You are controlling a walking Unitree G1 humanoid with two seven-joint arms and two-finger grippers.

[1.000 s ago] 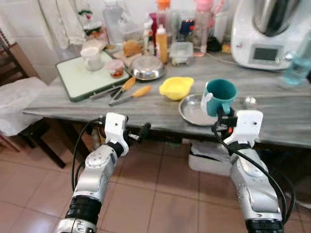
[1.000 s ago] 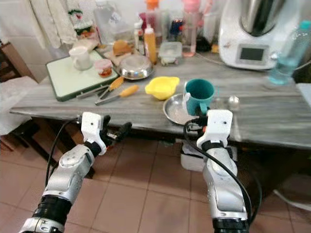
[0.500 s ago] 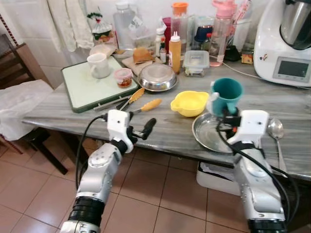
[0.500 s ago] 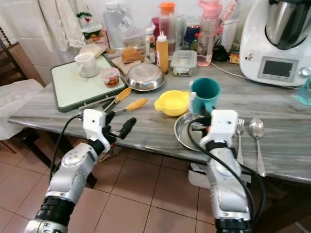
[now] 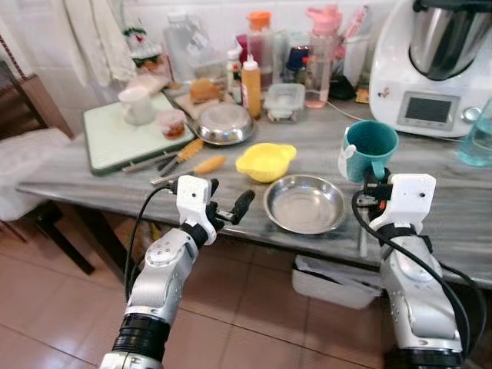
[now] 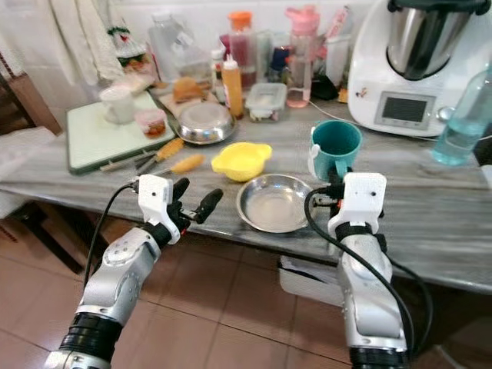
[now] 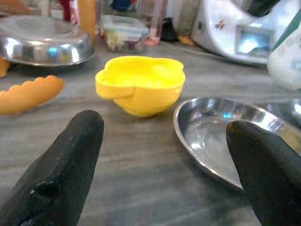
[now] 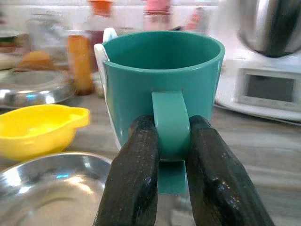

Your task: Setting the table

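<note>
A teal mug (image 5: 370, 150) hangs just right of the steel plate (image 5: 304, 204) on the grey table (image 5: 92, 181). My right gripper (image 8: 170, 126) is shut on the mug's handle, fingers (image 8: 136, 179) pinching it from both sides; the mug (image 8: 160, 66) stays upright. Its base is clear of the table. A yellow bowl (image 5: 265, 161) sits behind and left of the plate. My left gripper (image 5: 231, 209) stands open at the table's front edge, left of the plate, nothing between its fingers (image 7: 61, 174). The bowl (image 7: 141, 87) and plate (image 7: 211, 136) lie ahead of it.
A green-rimmed board (image 5: 123, 138) carries a white cup and a jar at the back left. Orange-handled knives (image 5: 192, 157), a steel lidded dish (image 5: 223, 123) and bottles (image 5: 254, 77) crowd the back. A white kitchen machine (image 5: 430, 69) stands back right. A white bin (image 5: 330, 277) sits under the table.
The camera has shifted. My right gripper has carried the teal mug from over the plate's far rim to a spot right of the plate. The left gripper stays open.
</note>
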